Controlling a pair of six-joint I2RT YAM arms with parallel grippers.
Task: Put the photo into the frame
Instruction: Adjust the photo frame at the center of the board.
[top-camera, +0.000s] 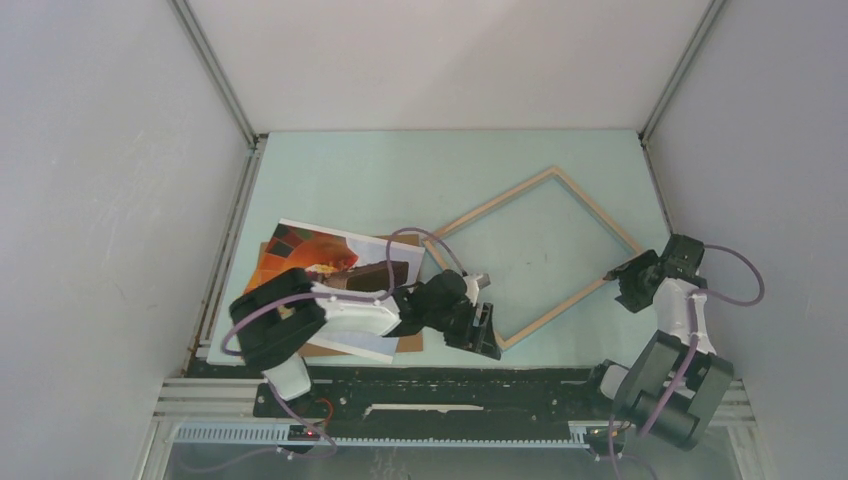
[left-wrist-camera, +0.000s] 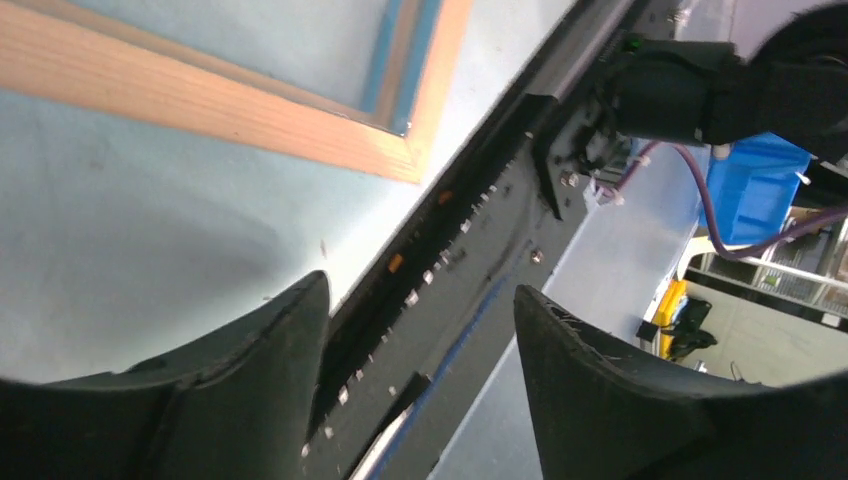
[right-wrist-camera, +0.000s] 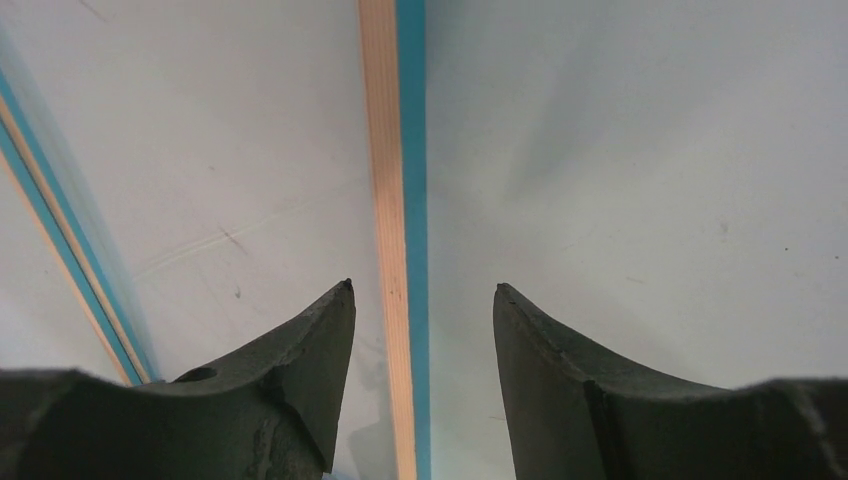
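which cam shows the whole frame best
Top external: the frame shows as a full rectangle, all four rails in sight, turned like a diamond. Left wrist catches just one wooden corner. Right wrist shows only stretches of two rails, wood with a blue edge.

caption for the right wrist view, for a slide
Open right gripper poised over one rail of the frame, light wood edged in blue, lying on the pale table.
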